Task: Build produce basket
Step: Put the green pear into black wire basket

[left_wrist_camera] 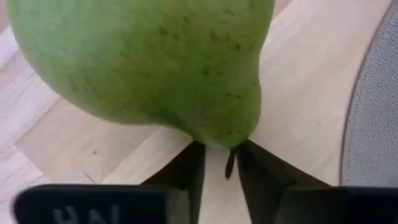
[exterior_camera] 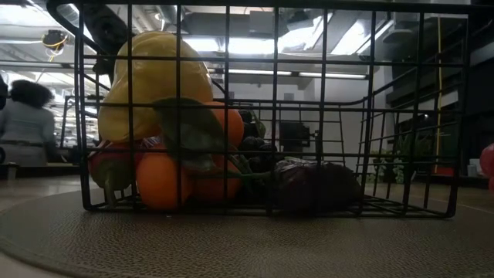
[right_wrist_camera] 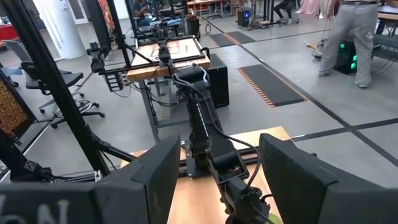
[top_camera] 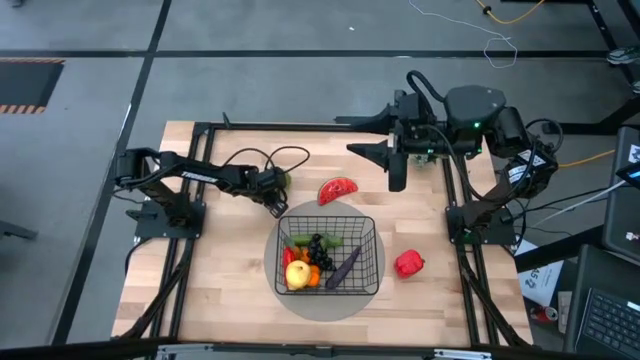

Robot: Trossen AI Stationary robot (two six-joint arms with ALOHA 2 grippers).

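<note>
Nearby, left end effector (top_camera: 277,184) closing on pear (left_wrist_camera: 149,62) beside basket (top_camera: 372,262); right end effector (top_camera: 375,133) apart.

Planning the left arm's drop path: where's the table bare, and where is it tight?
Bare wood: the strip between the left arm's base and the basket, and the front right corner beyond the red pepper. Tight: the basket's far left corner, where the left gripper is closing on the pear, with the watermelon slice just right of it. The right gripper waits, open, at the table's far edge.
</note>
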